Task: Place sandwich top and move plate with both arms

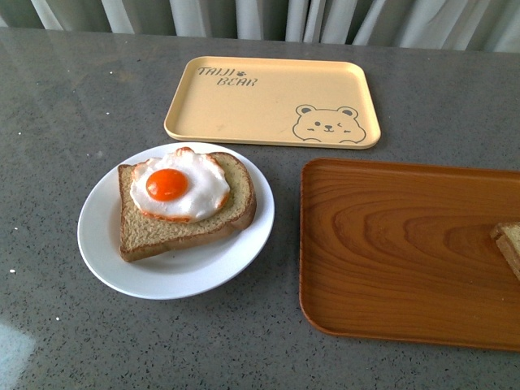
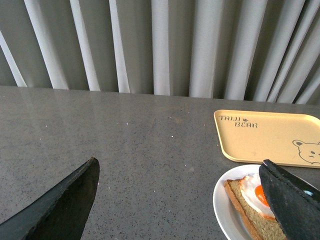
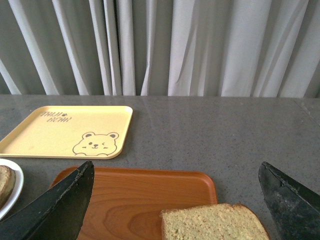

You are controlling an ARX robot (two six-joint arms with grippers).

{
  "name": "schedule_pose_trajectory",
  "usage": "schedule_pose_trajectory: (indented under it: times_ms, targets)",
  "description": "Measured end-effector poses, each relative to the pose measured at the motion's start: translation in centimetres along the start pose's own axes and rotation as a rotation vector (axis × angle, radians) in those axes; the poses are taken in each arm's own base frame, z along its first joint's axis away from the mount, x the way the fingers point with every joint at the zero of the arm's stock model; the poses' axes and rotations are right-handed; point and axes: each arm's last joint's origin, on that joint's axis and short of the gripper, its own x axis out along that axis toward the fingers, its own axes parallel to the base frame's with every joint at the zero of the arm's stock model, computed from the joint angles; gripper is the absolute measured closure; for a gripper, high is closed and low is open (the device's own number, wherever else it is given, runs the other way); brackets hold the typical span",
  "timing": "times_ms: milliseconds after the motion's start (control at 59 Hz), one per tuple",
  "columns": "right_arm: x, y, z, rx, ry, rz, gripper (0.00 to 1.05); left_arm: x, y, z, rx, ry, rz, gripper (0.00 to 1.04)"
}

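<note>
Sandwich top (image 3: 215, 222): square brown wholemeal slice, darker crust, plain face; lay on wooden tray (image 3: 135, 200), at its right end, between fingers of right gripper (image 3: 176, 167), spread wide, not touching

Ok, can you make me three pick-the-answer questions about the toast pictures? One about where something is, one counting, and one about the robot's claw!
1. Where is the plain bread slice?
A) on the white plate
B) on the wooden tray
C) on the yellow tray

2. How many trays are on the table?
A) one
B) two
C) three

3. What is the right gripper doing?
A) squeezing the bread
B) holding the plate
C) open, holding nothing

Answers:
1 B: the slice lies at the wooden tray's right edge, away from the white plate.
2 B: only the yellow tray and the wooden tray show.
3 C: its fingers stand wide apart and do not touch the bread.
</note>
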Motion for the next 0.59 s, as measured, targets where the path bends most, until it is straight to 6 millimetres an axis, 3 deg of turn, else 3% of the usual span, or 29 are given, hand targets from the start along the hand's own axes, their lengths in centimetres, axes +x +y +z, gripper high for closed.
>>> schedule_pose_trajectory:
  times_ms: [594]
  targets:
    - [0.0, 0.0, 0.0, 0.0, 0.0, 0.0, 0.09, 0.0, 0.0, 0.0, 0.0, 0.0, 0.0, 0.09]
